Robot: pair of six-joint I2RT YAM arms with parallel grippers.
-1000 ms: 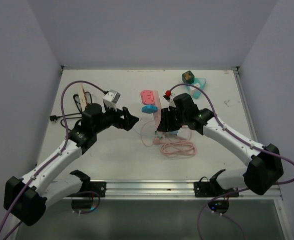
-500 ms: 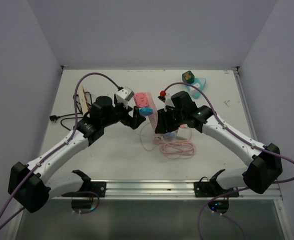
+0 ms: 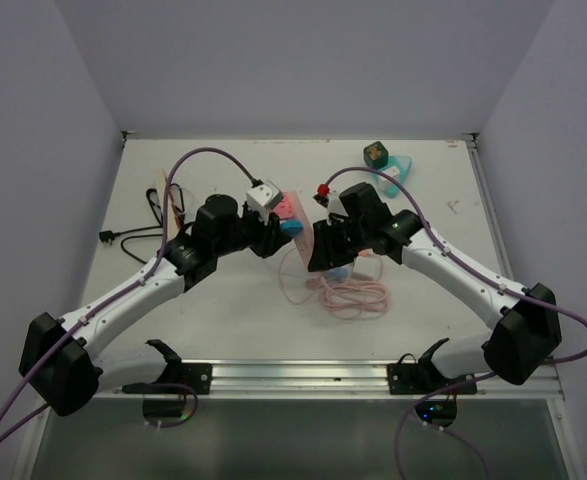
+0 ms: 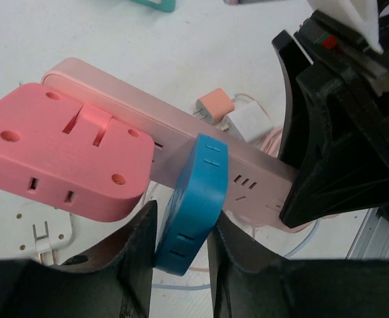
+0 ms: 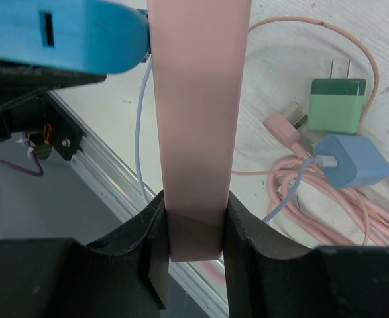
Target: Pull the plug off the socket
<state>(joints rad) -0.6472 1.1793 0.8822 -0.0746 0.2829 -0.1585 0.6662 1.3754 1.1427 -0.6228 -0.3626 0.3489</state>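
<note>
Since a second ago your left arm moved in a short way, and its left claw [image 4: 181, 224] closed around the blue plug [image 4: 195, 192], where earlier it hung wide open close to it. The right arm barely shifted.

The right claw [image 5: 195, 228] was pinched on the end of the pink power strip [image 5: 198, 99], holding it tilted up off the table [image 3: 223, 320], so the bracing half of the job was done. The blue plug sat between the left claw's fingers, which lay against both its flat sides; as far as the wrist view showed, that claw was clamped on the plug. The reach and the grip looked complete.

What was left was the pull itself. The plug was still seated flush in the strip, just ahead of the left claw, with no gap showing at its base. A pink adapter [image 4: 61, 156] was plugged into the same strip just beside the claw's left finger, close enough to snag. Below the right claw, a coiled pink cable [image 5: 340, 212] and two loose chargers lay on the table, untouched.
</note>
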